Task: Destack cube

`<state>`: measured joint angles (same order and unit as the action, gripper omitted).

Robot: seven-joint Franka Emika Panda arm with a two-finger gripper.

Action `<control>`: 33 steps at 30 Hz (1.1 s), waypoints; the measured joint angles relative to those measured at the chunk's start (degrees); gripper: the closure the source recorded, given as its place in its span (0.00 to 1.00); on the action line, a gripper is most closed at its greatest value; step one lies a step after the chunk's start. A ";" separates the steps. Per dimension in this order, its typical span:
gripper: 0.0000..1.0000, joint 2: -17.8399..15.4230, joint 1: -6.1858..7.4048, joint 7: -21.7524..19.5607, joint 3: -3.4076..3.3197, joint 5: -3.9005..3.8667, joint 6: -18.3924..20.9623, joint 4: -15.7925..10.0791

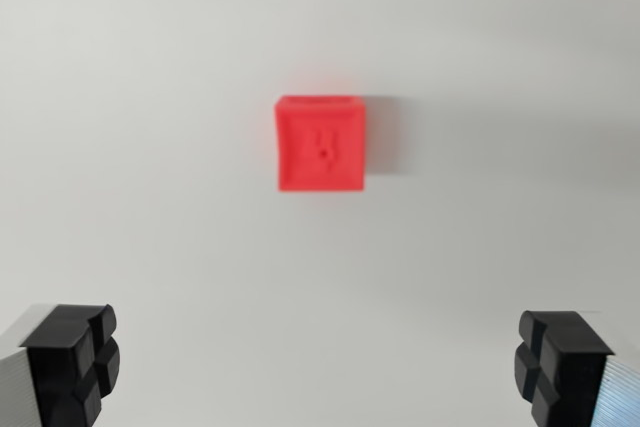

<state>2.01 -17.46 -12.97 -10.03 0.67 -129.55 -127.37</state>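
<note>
The tool (320,367) hangs over a plain white surface (130,147) with its two black fingertips (72,352) far apart at the bottom corners of the wrist view, holding nothing. The red cube (321,144) sits above the middle of the view, well clear of both fingertips, casting a soft shadow to the wrist view's right. Only red shows here; whether another cube lies beneath it cannot be told from straight overhead, though its slightly bulging outline hints at some height. The picture is soft, so the small mark on its top face cannot be read. The step in hand looks like the approach for the grasp. To do it well, I would first bring the tool forward until the cube lies midway between the fingertips, and square the jaws to two opposite flat faces, not the corners. Then come down only as far as the top cube's sides, so that closing takes that cube alone and leaves anything under it undisturbed. Close gently, lift straight up, and set the cube down on bare surface well to one side.
</note>
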 joint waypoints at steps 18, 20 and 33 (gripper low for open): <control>0.00 -3.34 0.00 -0.46 0.00 -0.63 6.59 3.28; 0.00 -3.52 0.00 -0.48 0.00 -0.66 7.01 3.52; 0.00 -3.68 0.00 -0.50 0.00 -0.72 7.80 4.04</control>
<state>-1.67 -17.46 -13.46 -10.03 -0.05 -121.75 -123.33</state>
